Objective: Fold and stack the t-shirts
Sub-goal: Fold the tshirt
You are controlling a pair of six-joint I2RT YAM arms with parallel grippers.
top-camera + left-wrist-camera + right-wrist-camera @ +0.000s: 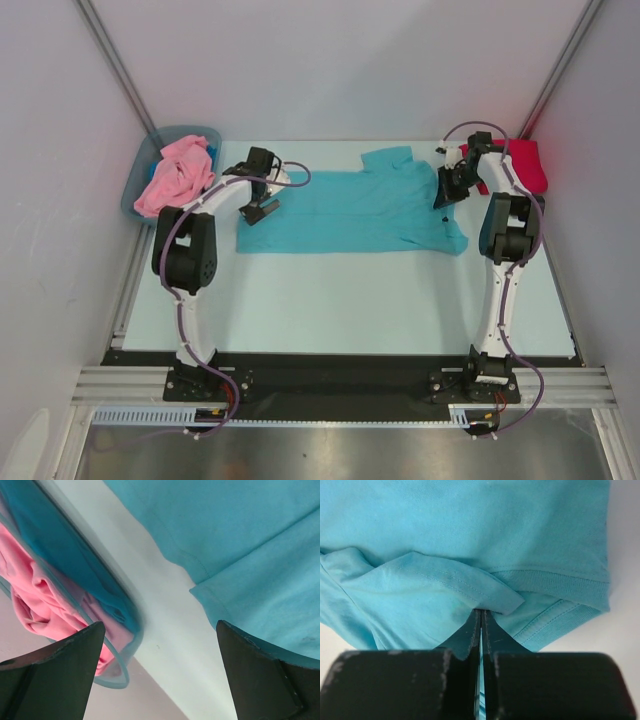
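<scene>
A teal t-shirt (350,210) lies spread flat across the back of the table. My right gripper (443,197) is at its right end, by the collar. In the right wrist view my right gripper (481,611) is shut on a folded flap of the teal t-shirt (470,525), with a sliver of cloth between the fingers. My left gripper (262,210) hovers open over the shirt's left edge. In the left wrist view my left gripper (160,630) has bare table between its fingers, with the teal t-shirt (240,530) to the right. A pink t-shirt (178,175) is crumpled in the bin. A red t-shirt (530,165) lies at the back right.
The grey-blue plastic bin (200,130) stands at the back left corner, close to my left gripper; in the left wrist view the bin (75,560) holds the pink t-shirt (35,595). Walls enclose the table on three sides. The front half of the table (340,300) is bare.
</scene>
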